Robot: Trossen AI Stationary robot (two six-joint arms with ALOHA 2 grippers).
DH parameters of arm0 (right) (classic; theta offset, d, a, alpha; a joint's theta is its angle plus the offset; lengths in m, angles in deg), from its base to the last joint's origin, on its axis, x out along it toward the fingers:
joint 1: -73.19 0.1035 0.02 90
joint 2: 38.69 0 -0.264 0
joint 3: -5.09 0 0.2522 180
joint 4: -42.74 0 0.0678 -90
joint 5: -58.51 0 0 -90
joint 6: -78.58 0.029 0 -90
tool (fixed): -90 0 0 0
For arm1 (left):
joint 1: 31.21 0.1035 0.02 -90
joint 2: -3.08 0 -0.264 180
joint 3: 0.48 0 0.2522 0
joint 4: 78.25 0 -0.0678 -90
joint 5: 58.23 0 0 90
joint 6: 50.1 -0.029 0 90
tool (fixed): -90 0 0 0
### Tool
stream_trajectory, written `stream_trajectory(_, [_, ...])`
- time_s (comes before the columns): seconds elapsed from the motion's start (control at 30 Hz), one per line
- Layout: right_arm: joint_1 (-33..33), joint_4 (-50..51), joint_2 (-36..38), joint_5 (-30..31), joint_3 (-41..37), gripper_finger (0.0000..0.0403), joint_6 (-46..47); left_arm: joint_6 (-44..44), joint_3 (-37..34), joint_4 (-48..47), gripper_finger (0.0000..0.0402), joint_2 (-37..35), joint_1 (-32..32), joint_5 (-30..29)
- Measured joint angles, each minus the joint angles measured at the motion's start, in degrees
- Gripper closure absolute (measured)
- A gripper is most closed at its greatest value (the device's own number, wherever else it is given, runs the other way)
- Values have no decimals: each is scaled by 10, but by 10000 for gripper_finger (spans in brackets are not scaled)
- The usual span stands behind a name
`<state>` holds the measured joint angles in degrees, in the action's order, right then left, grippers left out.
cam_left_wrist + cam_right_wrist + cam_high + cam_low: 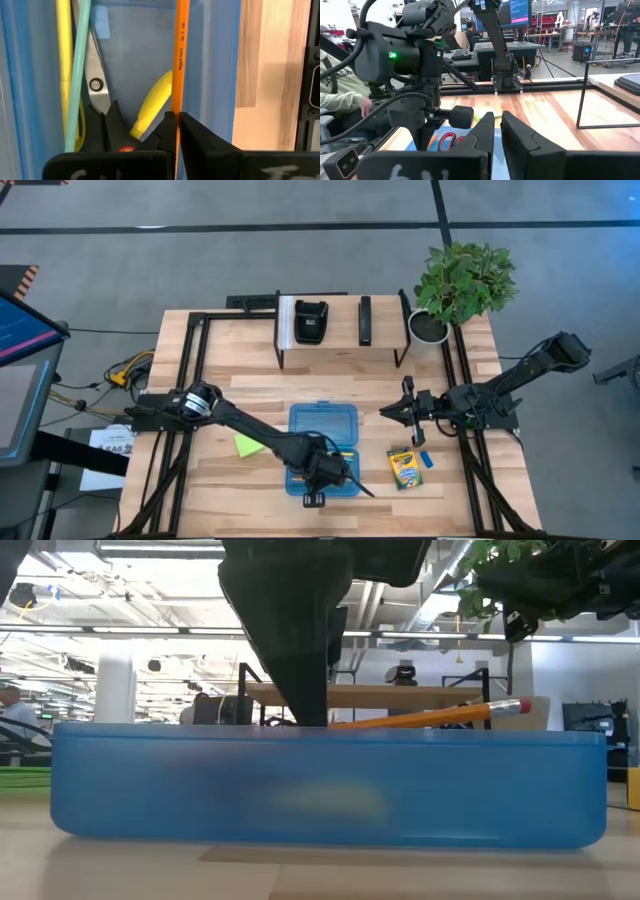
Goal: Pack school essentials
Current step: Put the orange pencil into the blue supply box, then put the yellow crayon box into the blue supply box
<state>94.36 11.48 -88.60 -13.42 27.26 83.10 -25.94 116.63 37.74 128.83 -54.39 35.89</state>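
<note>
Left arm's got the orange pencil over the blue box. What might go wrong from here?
1. The orange pencil is slanted over the inside of the blue box, pinched by the left gripper; released like this, it may stay propped on the rim or roll out.
2. Scissors and a yellow pencil already crowd the box, so lowering further could jam against them.
3. The right gripper hovers beside the box; the arms could cross paths.

grey floor point(300, 255) all around the light wood table point(250, 370), with dark lines running across it. beyond that it's a big open workshop: exposed ceiling with strip lights point(130, 590), desks point(505, 47) with monitors point(519, 11), plus a person in a pale sleeve point(340, 97) sitting off to one side.
</note>
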Motion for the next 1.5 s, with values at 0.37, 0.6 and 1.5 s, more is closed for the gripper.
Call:
stream_trajectory(0.37, [0,0,0,0,0,349,2,-3,-6,12,347,0,0,1])
stream_trajectory(0.6, [0,3,0,0,0,349,1,-19,-1,10,294,0,3,-3])
stream_trajectory(1.5, [1,30,0,0,0,349,26,-162,-172,220,363,-186,-64,-85])
